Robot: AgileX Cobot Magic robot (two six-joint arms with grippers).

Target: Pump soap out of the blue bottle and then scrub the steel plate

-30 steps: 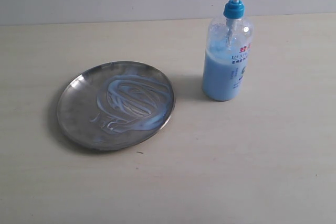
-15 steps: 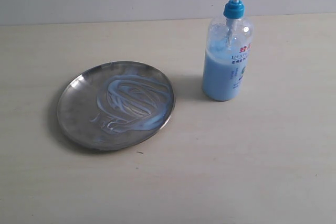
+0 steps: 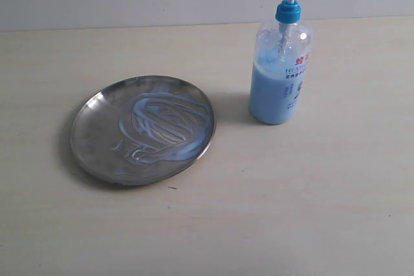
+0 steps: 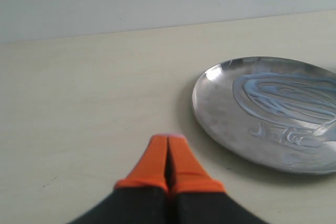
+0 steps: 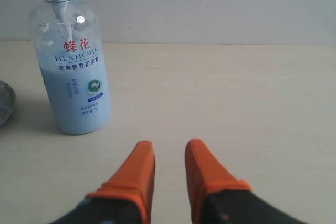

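The left tool [image 4: 168, 141] is pressed shut and empty above the counter [image 3: 291, 192], near the steel plate [image 3: 94, 137]. The right tool [image 5: 169, 148] stands parted, gripping nothing, facing the blue bottle [image 3: 279, 75]. The bottle stands upright near the plate without touching it, and streaky soap [image 3: 165, 124] covers the plate.

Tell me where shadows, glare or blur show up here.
Exterior view: soft shadows left of the steel plate and the blue bottle. Left wrist view: glare on the plate's rim, the left tool blurred. Right wrist view: a glint on the bottle.
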